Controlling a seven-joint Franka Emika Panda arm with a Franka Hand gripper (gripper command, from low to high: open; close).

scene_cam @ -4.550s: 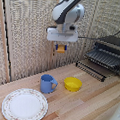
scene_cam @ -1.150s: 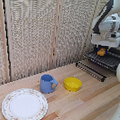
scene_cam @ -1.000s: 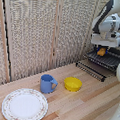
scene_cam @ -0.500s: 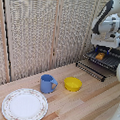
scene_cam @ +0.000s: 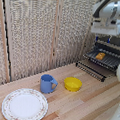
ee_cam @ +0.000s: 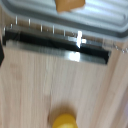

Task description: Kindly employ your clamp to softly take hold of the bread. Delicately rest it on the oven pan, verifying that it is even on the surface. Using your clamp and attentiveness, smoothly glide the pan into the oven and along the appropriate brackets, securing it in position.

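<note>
The bread (scene_cam: pixel 99 56), a small orange-brown piece, lies on the oven pan (scene_cam: pixel 108 62), which sticks out of the dark oven (scene_cam: pixel 114 45) at the exterior view's right. My clamp (scene_cam: pixel 105 33) hangs above the pan, clear of the bread and holding nothing. Its fingertips are wide apart, with the dark oven behind. In the wrist view the bread (ee_cam: pixel 69 4) sits on the grey barred pan (ee_cam: pixel 102 21), with the oven's dropped door (ee_cam: pixel 55 47) as a black strip in front. No fingers show there.
On the wooden table (scene_cam: pixel 89 105) stand a blue mug (scene_cam: pixel 47 83), a yellow bowl (scene_cam: pixel 72 84) and a patterned white plate (scene_cam: pixel 24 104). The open oven door (scene_cam: pixel 91 70) juts over the table. The bowl (ee_cam: pixel 64 121) also shows in the wrist view. A woven screen stands behind.
Earlier the clamp held the bread above the middle of the table. It has since moved to the oven, and the bread now rests on the pan. In the last second the clamp rose slightly.
</note>
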